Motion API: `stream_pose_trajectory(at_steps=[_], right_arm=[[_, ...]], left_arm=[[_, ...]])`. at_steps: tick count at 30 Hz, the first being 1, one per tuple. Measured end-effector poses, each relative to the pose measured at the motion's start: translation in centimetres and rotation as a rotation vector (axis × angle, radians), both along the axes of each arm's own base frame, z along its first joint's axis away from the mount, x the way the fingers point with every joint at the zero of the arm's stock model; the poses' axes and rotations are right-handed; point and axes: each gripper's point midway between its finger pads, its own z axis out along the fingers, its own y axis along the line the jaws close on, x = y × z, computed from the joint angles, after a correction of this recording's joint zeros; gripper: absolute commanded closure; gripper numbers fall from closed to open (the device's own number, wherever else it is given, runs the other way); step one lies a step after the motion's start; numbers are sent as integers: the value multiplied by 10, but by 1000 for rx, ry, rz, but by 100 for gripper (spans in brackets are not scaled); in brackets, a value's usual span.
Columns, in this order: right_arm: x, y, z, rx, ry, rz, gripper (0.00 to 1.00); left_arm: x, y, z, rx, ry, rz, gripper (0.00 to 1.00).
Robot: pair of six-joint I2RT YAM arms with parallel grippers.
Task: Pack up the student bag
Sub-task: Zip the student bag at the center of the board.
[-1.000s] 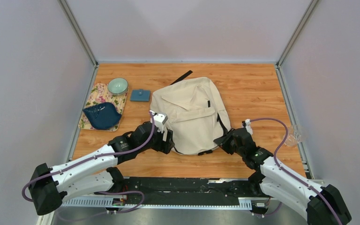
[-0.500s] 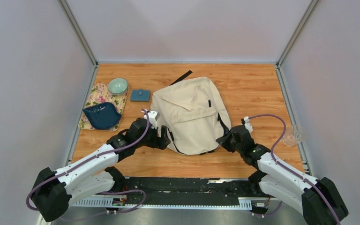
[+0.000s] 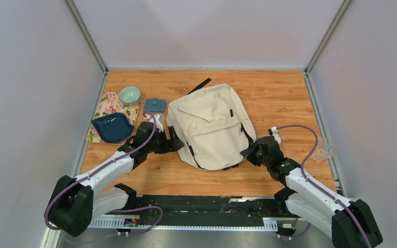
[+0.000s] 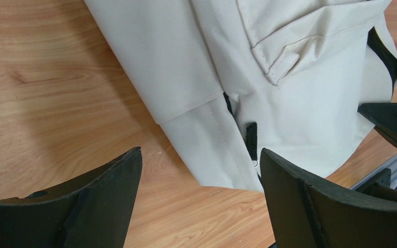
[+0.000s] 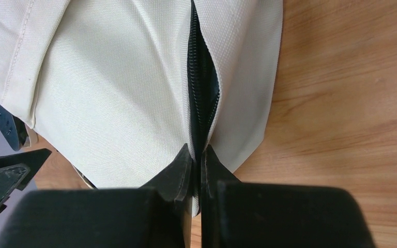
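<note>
Your student bag [image 3: 213,124] lies flat in the middle of the wooden table [image 3: 281,93], front pocket up, between both arms; its cloth looks soft, light and floppy, so expect it to sag and drag rather than lift whole; hold seams, not loose panels. Your right gripper [image 5: 196,157] is pinched tight on the black zipper [image 5: 202,98] edge; your left gripper [image 4: 199,204] gapes wide, empty, beside the opposite edge.
</note>
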Motion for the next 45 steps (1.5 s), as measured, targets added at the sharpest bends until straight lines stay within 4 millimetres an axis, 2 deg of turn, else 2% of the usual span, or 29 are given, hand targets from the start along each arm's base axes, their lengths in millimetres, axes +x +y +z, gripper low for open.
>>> stream_pose_trajectory(at_steps=[5,8,9,10,13,14,15,16,17,18,21,23,27,35,41,45], right_arm=[[-1,1,6,20,-21,4,98],[-2,1,9,32,-34,9,97],[-2,2,10,35,-38,10,96],[-2,2,11,38,-41,11,96],[-2,3,13,45,-46,16,91],[-2,3,14,47,-48,17,88],[-3,4,14,50,-48,20,78],[-3,4,15,53,-48,23,73],[-4,5,16,59,-48,27,68],[-5,6,17,64,-48,36,56],[-11,7,18,72,-40,52,38],[-16,6,19,71,-39,64,32],[-24,1,28,66,-43,67,30],[-32,-2,71,118,-137,70,30],[-41,5,75,158,-124,112,30],[-43,11,77,162,-90,144,30]], left_arm=[[-1,1,-18,-39,41,30,10],[-3,-2,-29,-64,72,32,15],[-2,-4,-31,-78,79,31,19],[-2,-6,-34,-95,85,33,32],[-4,-10,-39,-152,97,39,42],[-7,-11,-42,-171,104,42,46],[-10,-12,-44,-192,112,45,51],[-12,-12,-46,-207,117,46,59],[-16,-12,-49,-219,125,48,61],[-18,-13,-51,-235,132,51,64],[-23,-14,-52,-265,137,51,73],[-24,-15,-50,-283,130,47,82],[-24,-18,-46,-313,115,41,99],[-28,-20,-43,-358,102,27,100],[-43,-20,-41,-408,102,11,100],[-49,-21,-32,-426,82,-18,100]])
